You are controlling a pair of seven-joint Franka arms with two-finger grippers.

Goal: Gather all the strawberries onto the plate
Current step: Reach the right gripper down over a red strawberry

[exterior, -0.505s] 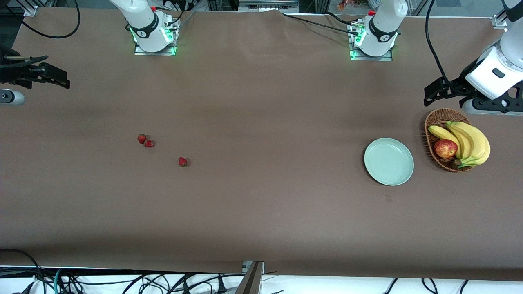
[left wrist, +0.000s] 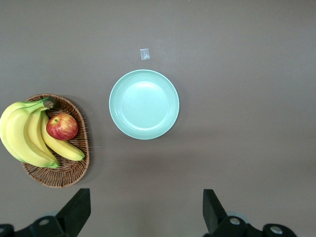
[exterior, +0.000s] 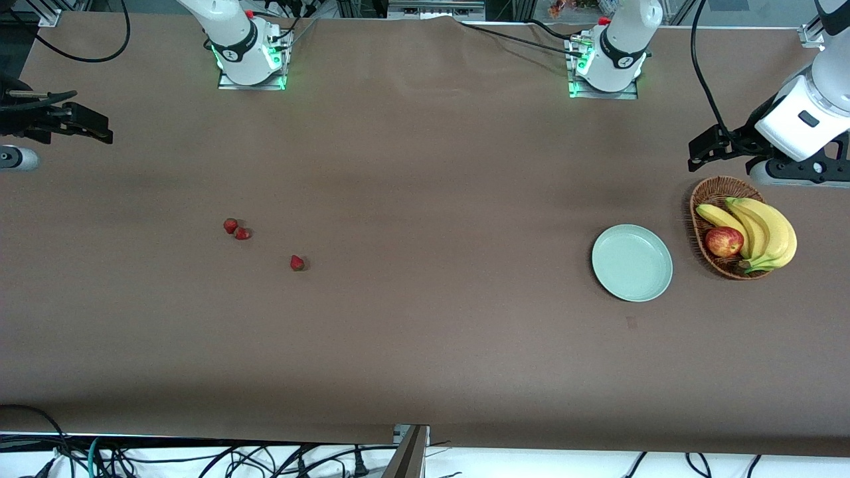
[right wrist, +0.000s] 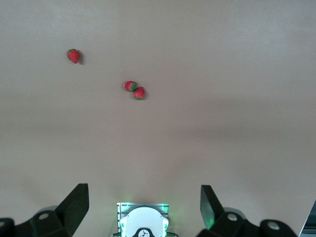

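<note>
Matte brown cloth-covered bench carrying three tiny glossy red strawberries, smooth round mint-green plate; left pincer and right pincer both gaping wide, holding nothing.

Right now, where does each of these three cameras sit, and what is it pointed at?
Front view: high across the table, facing both arm bases; shows the strawberries, plate, basket, left gripper and right gripper.
Left wrist view: on the left arm, looking down at the plate and basket; its open fingers show.
Right wrist view: on the right arm, looking down at three strawberries; its open fingers and arm base show.
Shared: the front view repeats each wrist view's objects.
</note>
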